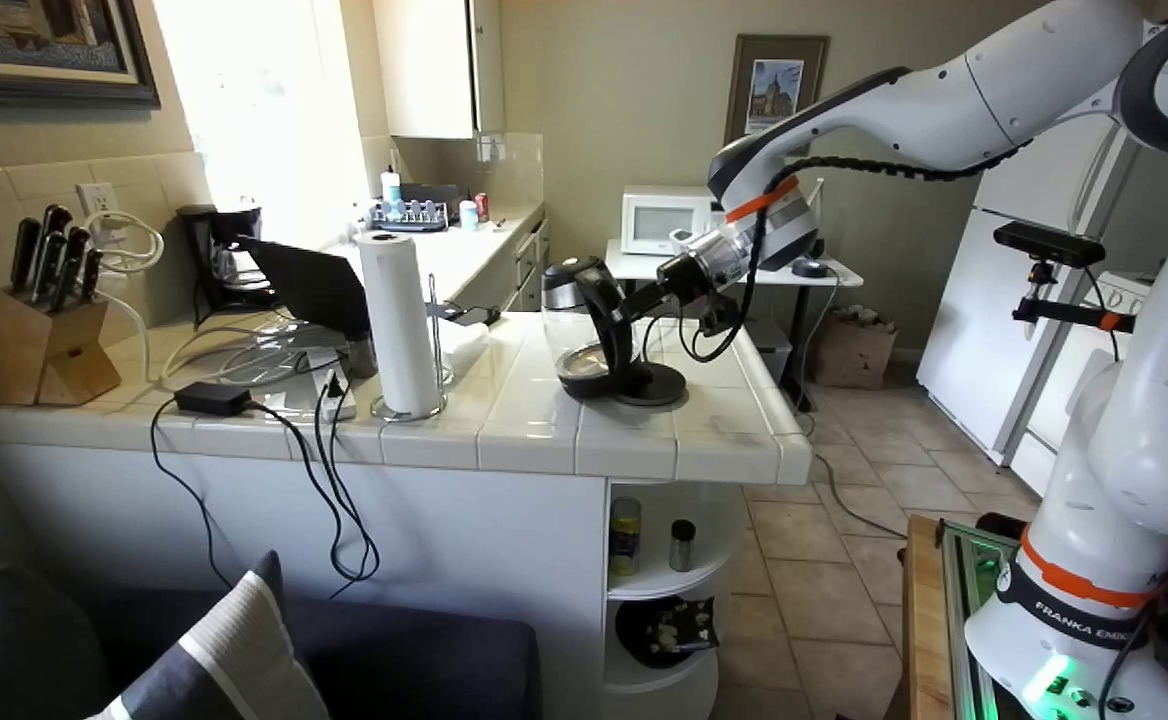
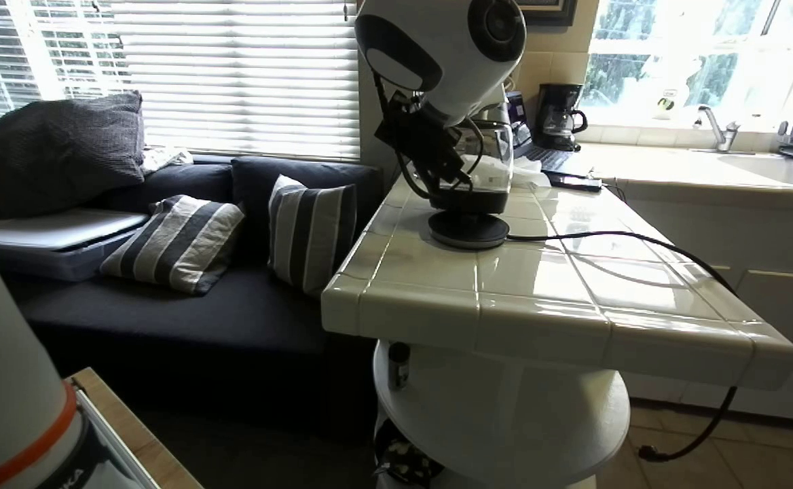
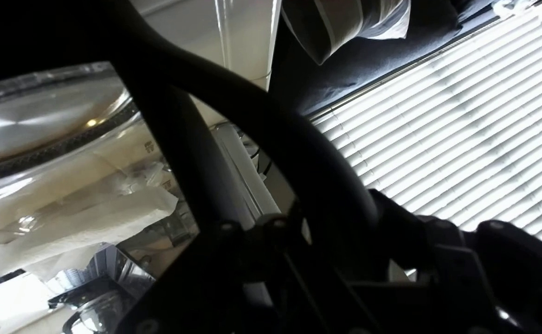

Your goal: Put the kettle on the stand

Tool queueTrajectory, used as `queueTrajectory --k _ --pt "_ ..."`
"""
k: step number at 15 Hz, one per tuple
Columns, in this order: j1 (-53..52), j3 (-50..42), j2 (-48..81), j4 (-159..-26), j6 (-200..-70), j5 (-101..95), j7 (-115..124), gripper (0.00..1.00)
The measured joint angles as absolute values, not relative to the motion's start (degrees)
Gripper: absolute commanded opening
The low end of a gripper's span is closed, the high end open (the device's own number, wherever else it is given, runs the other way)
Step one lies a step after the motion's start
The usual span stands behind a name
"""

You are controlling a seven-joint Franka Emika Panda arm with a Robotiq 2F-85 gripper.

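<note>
With the glass kettle (image 1: pixel 574 328) gripped by its black handle (image 3: pixel 271 116) in our claw (image 1: pixel 630 307) but off-centre from the round black stand (image 2: pixel 468 231), contact unclear, we should raise, align, then lower it level.

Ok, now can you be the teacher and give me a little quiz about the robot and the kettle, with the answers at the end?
1. Pick one: what shape is the stand? a) square b) round c) star
2. Fill the gap: the part of the kettle between the fingers is its ____.
3. True or false: the kettle sits right in the middle of the stand.

Key: 1. b. 2. handle. 3. False: in an exterior view the kettle is off to one side, and part of the stand sticks out.
</note>
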State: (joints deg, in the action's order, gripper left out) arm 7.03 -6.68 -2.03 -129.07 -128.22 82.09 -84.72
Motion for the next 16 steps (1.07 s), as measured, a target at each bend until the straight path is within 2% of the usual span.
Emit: queueTrajectory --k 1,16 --pt "7.1 -6.8 -2.2 -128.9 -128.2 82.6 -85.3 0.00" --pt "7.1 -6.8 -6.4 -129.4 -128.3 88.1 -97.0 0.00"
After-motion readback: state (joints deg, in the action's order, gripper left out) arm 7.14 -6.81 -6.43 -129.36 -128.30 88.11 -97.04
